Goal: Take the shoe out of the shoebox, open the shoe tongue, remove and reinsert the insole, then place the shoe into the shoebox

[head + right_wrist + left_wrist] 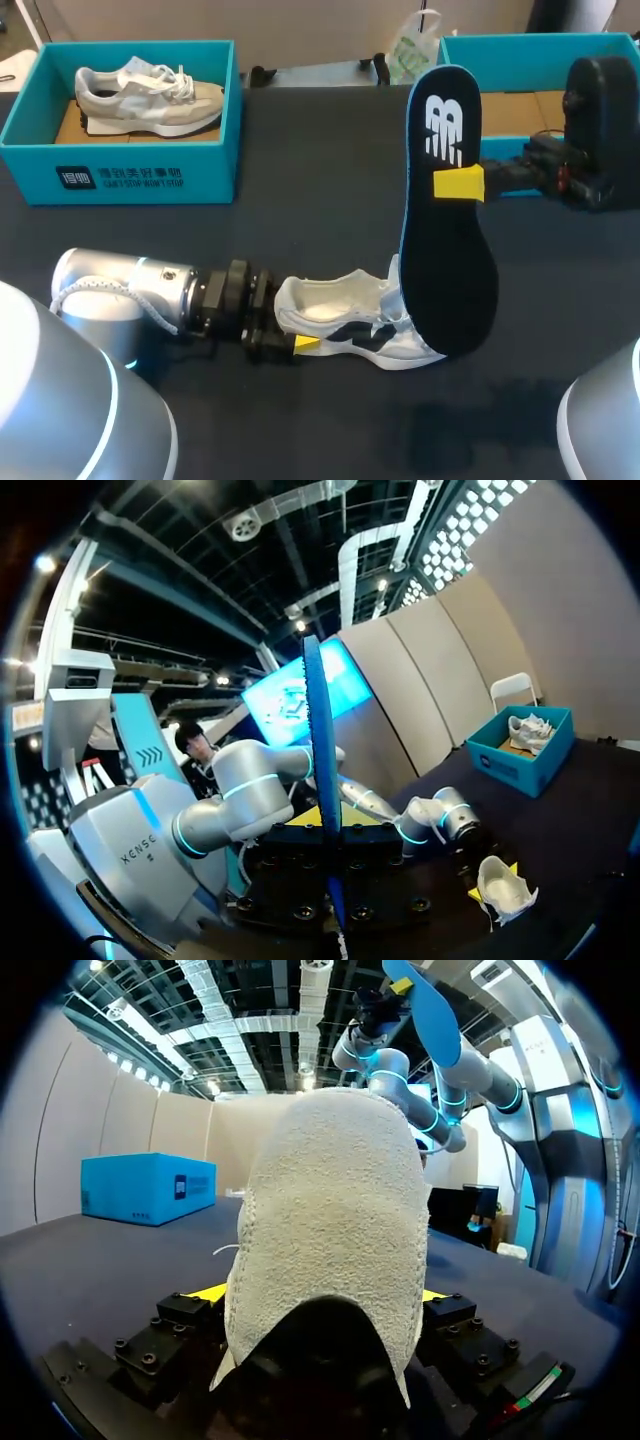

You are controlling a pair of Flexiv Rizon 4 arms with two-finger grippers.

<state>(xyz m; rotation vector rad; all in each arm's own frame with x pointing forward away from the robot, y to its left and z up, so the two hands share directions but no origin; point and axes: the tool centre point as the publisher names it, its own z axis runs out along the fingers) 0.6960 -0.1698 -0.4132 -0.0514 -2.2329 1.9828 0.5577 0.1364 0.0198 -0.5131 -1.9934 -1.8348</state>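
Observation:
A white and black shoe (340,315) stands upright on the dark table (300,220), toe towards the right. My left gripper (295,343) is at its heel, fingers wide apart, and the pale heel (335,1230) fills the gap between them. Above the toe, my right gripper (460,184) is shut on the black, blue-edged insole (450,250), which stands upright with its lower end well above the shoe. From the right wrist the insole (322,760) shows edge-on between the fingers, with the shoe (505,885) far below. The insole (425,1010) also shows high above the left gripper (320,1300).
A teal shoebox (130,172) stands at the back left with another pale shoe (150,95) inside. A second teal box (520,50) sits at the back right, partly behind my right arm. A plastic bag (410,50) stands at the far edge.

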